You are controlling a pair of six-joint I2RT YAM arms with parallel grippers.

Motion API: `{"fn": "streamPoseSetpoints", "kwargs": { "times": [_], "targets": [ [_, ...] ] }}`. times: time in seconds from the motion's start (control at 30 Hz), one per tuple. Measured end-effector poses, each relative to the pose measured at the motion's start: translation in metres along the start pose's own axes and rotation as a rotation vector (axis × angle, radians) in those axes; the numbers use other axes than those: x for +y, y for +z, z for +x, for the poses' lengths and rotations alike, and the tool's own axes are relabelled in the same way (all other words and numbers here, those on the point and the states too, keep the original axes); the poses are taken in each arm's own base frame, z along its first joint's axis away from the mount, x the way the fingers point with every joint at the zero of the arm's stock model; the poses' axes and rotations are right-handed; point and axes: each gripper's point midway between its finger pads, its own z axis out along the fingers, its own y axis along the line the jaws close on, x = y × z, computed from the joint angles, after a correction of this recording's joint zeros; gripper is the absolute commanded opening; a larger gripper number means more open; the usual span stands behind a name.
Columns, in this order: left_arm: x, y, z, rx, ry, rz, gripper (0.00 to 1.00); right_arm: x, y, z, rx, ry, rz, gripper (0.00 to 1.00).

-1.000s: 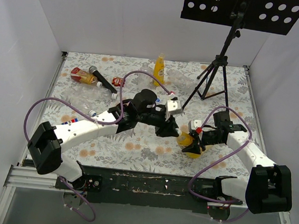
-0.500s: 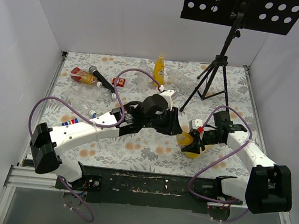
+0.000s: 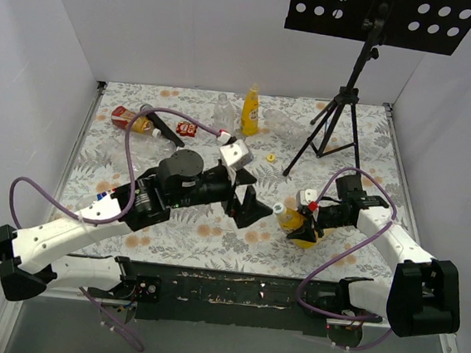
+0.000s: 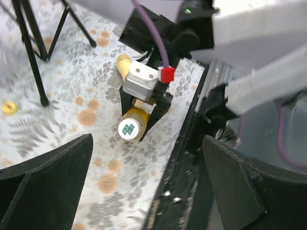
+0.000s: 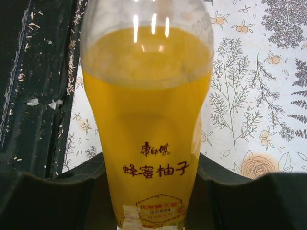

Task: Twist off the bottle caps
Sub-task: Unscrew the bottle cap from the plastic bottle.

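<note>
Left claw: we saw the left gripper [image 3: 245,204] standing wide and empty at the centre of the top view; in its wrist view its dark fingers [image 4: 45,167] framed the lower corners with nothing between them.
Right claw: the right gripper [image 3: 308,223], right of centre, was clamped narrow on the orange bottle [image 5: 146,124]; its jaws pressed both sides of the label in the right wrist view.
Held bottle: it lay tilted, neck toward the left gripper; in the left wrist view its mouth [image 4: 128,129] appeared to carry a white screw cap with a green mark.
Loose cap: a small yellow cap [image 3: 271,157] lay on the flowered cloth [image 3: 213,233] just above centre, apart from both claws.
Done: we judged this one bottle not yet opened.
Left: besides the held bottle, an upright orange bottle [image 3: 250,111] at upper centre, a clear bottle [image 3: 222,108] beside it and a red-labelled bottle [image 3: 132,119] at upper left remained; their caps were too small to read.
</note>
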Motion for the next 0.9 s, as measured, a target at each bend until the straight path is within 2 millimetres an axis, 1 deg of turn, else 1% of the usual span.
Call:
{"fn": "streamPoseSetpoints", "kwargs": {
  "times": [0.07, 0.13, 0.23, 0.3, 0.33, 0.47, 0.53, 0.57, 0.63, 0.67, 0.73, 0.9],
  "targets": [
    [-0.005, -0.010, 0.001, 0.003, 0.173, 0.063, 0.95, 0.000, 0.000, 0.000, 0.001, 0.000, -0.001, 0.01],
    [-0.006, -0.010, 0.008, 0.017, 0.320, 0.112, 0.95, 0.000, 0.000, 0.000, 0.002, -0.001, -0.001, 0.01],
    [0.001, 0.001, 0.038, 0.087, 0.499, 0.186, 0.94, 0.000, 0.000, 0.000, 0.002, -0.001, -0.001, 0.01],
    [0.007, 0.009, 0.056, 0.134, 0.568, 0.239, 0.92, 0.000, 0.000, 0.000, 0.003, -0.002, -0.001, 0.01],
    [0.010, 0.013, 0.061, 0.149, 0.590, 0.263, 0.91, 0.000, 0.000, 0.000, 0.003, -0.001, -0.001, 0.01],
    [0.030, 0.027, 0.072, 0.179, 0.623, 0.315, 0.87, 0.000, 0.000, 0.000, 0.003, -0.002, -0.001, 0.01],
    [0.035, 0.034, 0.077, 0.193, 0.625, 0.340, 0.82, 0.000, 0.000, 0.000, 0.003, -0.003, -0.001, 0.01],
    [0.036, 0.038, 0.080, 0.201, 0.624, 0.356, 0.79, 0.000, 0.000, 0.000, 0.003, -0.004, -0.001, 0.01],
    [0.035, 0.046, 0.087, 0.218, 0.619, 0.389, 0.68, 0.000, 0.000, 0.000, 0.003, -0.004, -0.001, 0.01],
    [0.035, 0.049, 0.089, 0.225, 0.616, 0.400, 0.65, 0.000, 0.000, 0.000, 0.003, -0.004, -0.001, 0.01],
    [0.036, 0.056, 0.093, 0.237, 0.607, 0.417, 0.62, 0.000, 0.000, 0.000, 0.003, -0.006, -0.001, 0.01],
    [0.036, 0.065, 0.094, 0.241, 0.598, 0.432, 0.56, 0.000, 0.000, 0.000, 0.003, -0.010, -0.001, 0.01]
  ]
}}
